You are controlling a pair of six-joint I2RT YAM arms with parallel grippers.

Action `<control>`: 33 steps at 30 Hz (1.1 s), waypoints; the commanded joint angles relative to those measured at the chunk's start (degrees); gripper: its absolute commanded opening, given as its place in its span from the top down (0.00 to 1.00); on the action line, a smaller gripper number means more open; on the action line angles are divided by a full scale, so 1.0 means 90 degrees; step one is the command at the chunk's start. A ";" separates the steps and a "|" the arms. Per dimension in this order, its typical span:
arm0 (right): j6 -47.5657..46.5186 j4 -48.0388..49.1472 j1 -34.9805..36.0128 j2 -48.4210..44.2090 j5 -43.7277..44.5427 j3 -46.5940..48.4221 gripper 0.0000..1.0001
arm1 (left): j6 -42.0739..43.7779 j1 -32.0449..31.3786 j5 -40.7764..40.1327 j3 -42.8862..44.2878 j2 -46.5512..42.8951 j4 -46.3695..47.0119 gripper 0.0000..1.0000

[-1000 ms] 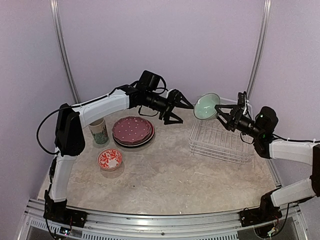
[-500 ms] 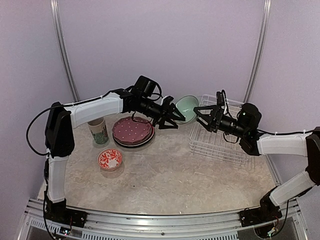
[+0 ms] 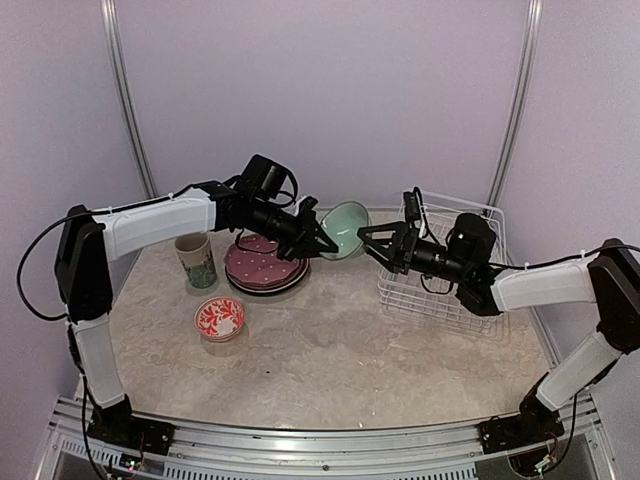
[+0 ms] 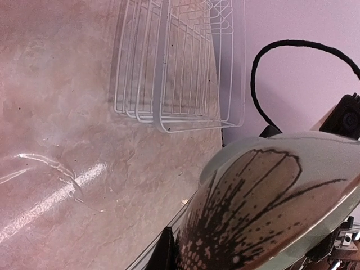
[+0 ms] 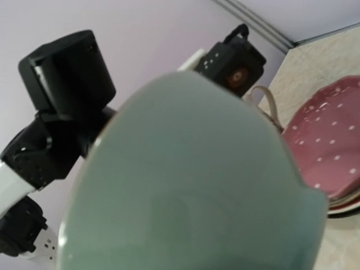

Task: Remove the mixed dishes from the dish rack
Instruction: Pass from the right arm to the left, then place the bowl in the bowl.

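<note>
The mint green bowl (image 3: 345,228) hangs in the air between my two arms, left of the white wire dish rack (image 3: 445,290). My left gripper (image 3: 322,243) is shut on the bowl's rim from the left; one dark finger (image 4: 166,250) lies against the bowl (image 4: 264,202). From the right, my right gripper (image 3: 368,245) still grips the bowl's base with its jaws wide. In the right wrist view the bowl (image 5: 191,185) hides those fingers. The rack (image 4: 174,67) looks empty.
A stack of plates with a pink dotted one on top (image 3: 265,262) lies under the left arm, also seen as plates (image 5: 329,152). A tall cream mug (image 3: 198,262) stands to its left, a small red-and-white bowl (image 3: 219,318) in front.
The right arm carried the bowl leftward from above the rack. The left gripper came to meet it and closed on the rim after both arms had drifted further left.
</note>
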 commanded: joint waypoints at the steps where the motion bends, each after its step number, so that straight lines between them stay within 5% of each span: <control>1: 0.0163 0.0659 0.0328 0.0325 0.0242 0.0444 0.50 | 0.0419 -0.0166 -0.0187 -0.0581 -0.0724 0.0116 1.00; 4: 0.0158 0.0651 0.0406 0.0483 0.0317 0.0426 0.40 | 0.0483 -0.0075 -0.0414 -0.1160 -0.1153 0.0056 1.00; 10: -0.0186 0.0200 0.0405 0.0347 0.0597 0.0218 0.02 | 0.0586 0.0413 -0.0866 -0.2496 -0.2388 -0.0285 1.00; 23: -0.1796 -0.3422 0.0407 -0.0765 0.1999 0.0720 0.00 | 0.0704 0.1501 -0.2867 -0.3756 -0.4155 -0.2710 1.00; 33: -0.2115 -0.4339 0.0409 -0.1563 0.2536 0.0828 0.00 | 0.1041 0.2203 -0.2770 -0.4266 -0.3881 -0.2524 1.00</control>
